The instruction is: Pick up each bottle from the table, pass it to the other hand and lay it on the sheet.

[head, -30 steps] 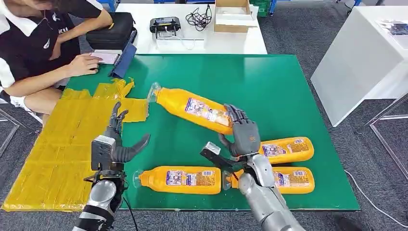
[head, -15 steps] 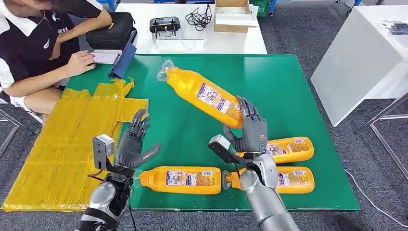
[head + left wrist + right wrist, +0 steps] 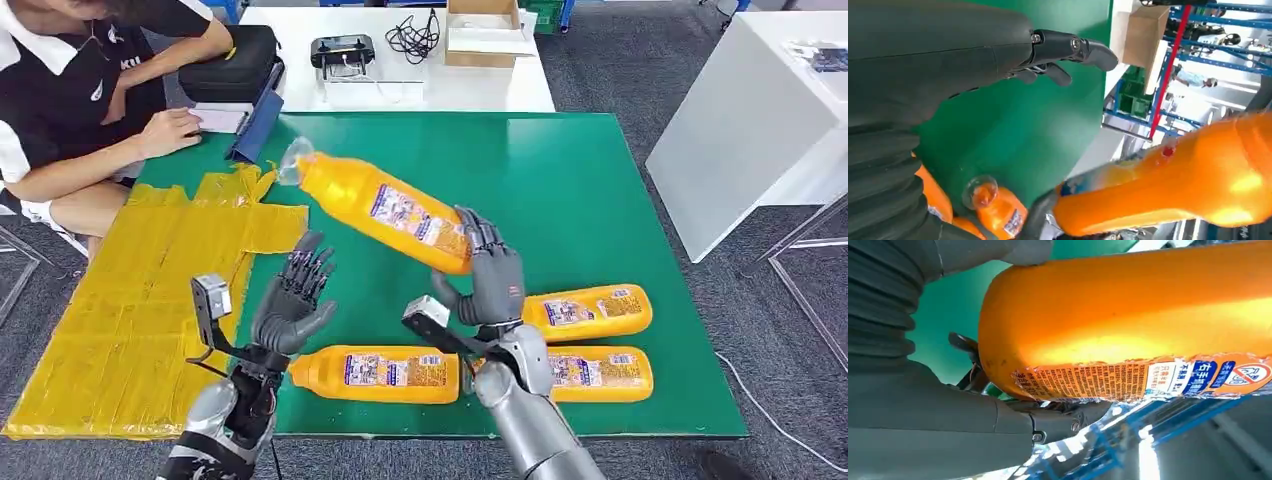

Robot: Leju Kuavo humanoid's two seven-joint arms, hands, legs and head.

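My right hand (image 3: 489, 280) grips the base of an orange bottle (image 3: 375, 207) and holds it tilted above the green table (image 3: 560, 170), its cap end pointing up and to the left. The right wrist view has this bottle (image 3: 1138, 315) close up against the hand (image 3: 948, 420). My left hand (image 3: 292, 307) is raised with fingers spread and holds nothing, below and left of the bottle. In the left wrist view its fingers (image 3: 1068, 50) are apart, with the held bottle (image 3: 1168, 190) near. Three more orange bottles (image 3: 378, 373) (image 3: 590, 311) (image 3: 598, 373) lie on the table. A yellow sheet (image 3: 130, 300) covers the table's left part.
A person (image 3: 80, 90) sits at the far left corner, one hand resting on papers beside a dark case (image 3: 232, 70). A white table (image 3: 400, 70) behind carries a box, a device and cables. Another white table (image 3: 750, 130) stands to the right.
My right hand has swung the held bottle to the left, toward my left hand. My left hand has moved right, fingers still spread.
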